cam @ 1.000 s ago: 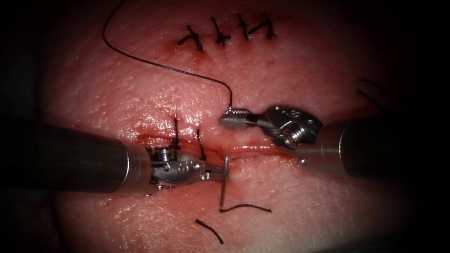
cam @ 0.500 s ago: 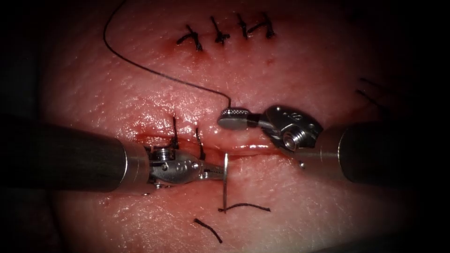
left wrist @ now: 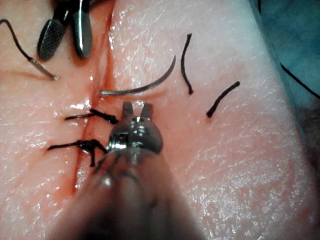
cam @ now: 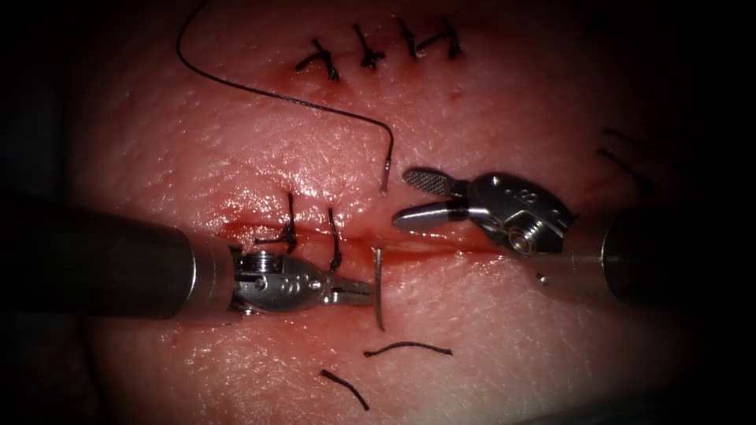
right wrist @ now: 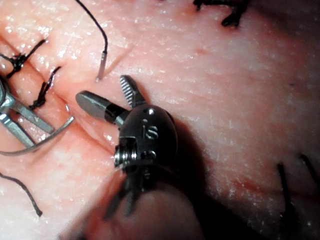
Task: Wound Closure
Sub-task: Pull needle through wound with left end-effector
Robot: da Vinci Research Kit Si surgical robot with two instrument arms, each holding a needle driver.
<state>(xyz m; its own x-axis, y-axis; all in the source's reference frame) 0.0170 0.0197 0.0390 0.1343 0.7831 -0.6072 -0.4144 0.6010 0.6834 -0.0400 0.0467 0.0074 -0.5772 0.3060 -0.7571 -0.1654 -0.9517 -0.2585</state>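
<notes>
The curved needle (cam: 379, 290) sits in the tissue (cam: 512, 338). Its tail (cam: 386, 175), with the thread (cam: 276, 96) attached, sticks out on the far side of the cut (cam: 441, 245). Its front half comes out at the cut and lies over the near side, also seen as the bare needle (left wrist: 142, 86). My left tool (cam: 368, 295) stands just left of it with its jaws slightly apart (left wrist: 137, 106), holding nothing. My right tool (cam: 403, 197) is open to the right of the tail and holds nothing; the same tool (right wrist: 102, 89) gapes just beside the tail (right wrist: 100, 70).
Two dark stitches (cam: 290, 232) (cam: 335, 244) cross the cut left of the needle. A row of older stitches (cam: 370, 55) lies at the far edge. Two cut ends of thread (cam: 408, 346) (cam: 345, 388) lie on the near side. Red fluid wets the cut's left end.
My right tool has opened off the needle's tail and drawn back to the right. My left tool's jaws have parted from the needle and eased back to the left.
</notes>
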